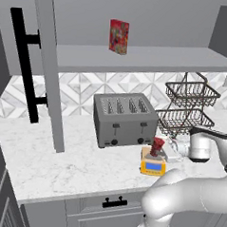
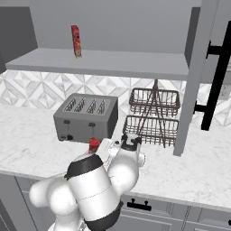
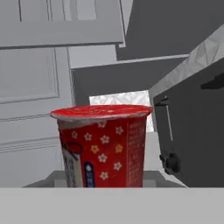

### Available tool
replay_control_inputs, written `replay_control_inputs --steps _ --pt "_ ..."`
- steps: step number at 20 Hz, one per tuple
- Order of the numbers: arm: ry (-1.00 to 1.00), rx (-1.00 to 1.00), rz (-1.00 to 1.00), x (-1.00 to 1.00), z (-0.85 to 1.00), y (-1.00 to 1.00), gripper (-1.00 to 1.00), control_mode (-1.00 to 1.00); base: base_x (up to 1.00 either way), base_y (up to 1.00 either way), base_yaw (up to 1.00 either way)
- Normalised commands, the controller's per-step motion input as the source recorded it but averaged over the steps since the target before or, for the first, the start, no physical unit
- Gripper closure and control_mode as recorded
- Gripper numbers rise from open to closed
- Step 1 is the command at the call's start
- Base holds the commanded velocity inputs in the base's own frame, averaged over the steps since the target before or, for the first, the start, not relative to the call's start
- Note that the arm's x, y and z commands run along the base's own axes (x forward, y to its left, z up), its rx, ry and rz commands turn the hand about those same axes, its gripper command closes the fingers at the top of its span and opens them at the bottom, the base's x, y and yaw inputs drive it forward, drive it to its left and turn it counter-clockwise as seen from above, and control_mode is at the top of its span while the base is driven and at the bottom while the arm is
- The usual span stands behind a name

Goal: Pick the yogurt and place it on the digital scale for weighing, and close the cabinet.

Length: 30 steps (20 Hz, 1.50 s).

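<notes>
White arm with dark joints, rising from the base, its elbow folded low and its forearm reaching level to the left. The gripper (image 1: 163,149) lies horizontal at the forearm's end, its fingers beside the yogurt (image 1: 157,146), which stands upright on the scale, the wrist held level just above the bench.

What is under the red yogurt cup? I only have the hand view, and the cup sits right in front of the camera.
Observer: In the left base view the yogurt sits over the yellow digital scale, in front of the toaster.
Operator: Is the tool gripping it?
Observer: No, the tool is beside the cup, not closed on it.
Operator: What is left to do?
Observer: The cabinet is open, its door standing out over the counter, with a red box on its shelf.
</notes>
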Motion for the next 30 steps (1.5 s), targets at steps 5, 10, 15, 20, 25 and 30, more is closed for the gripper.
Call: replay_control_inputs --steps 5,10,15,20,25,30 --pt "0.07 -0.13 -0.03 0.00 0.00 0.00 1.00 -1.00 0.00 0.00 0.00" --pt "-0.01 -0.20 -0.03 -0.20 -0.02 0.00 1.00 -1.00 0.00 0.00 0.00" --pt "-0.03 -0.07 0.00 -0.32 -0.06 0.15 1.00 -1.00 0.00 0.00 0.00" --pt "-0.05 0.04 0.00 -0.01 0.00 0.26 1.00 -1.00 0.00 0.00 0.00" --pt "-0.07 0.02 0.00 0.16 0.00 -0.07 1.00 -1.00 0.00 0.00 0.00" --pt "0.00 0.00 0.00 0.00 0.00 -0.39 1.00 -1.00 0.00 0.00 0.00"
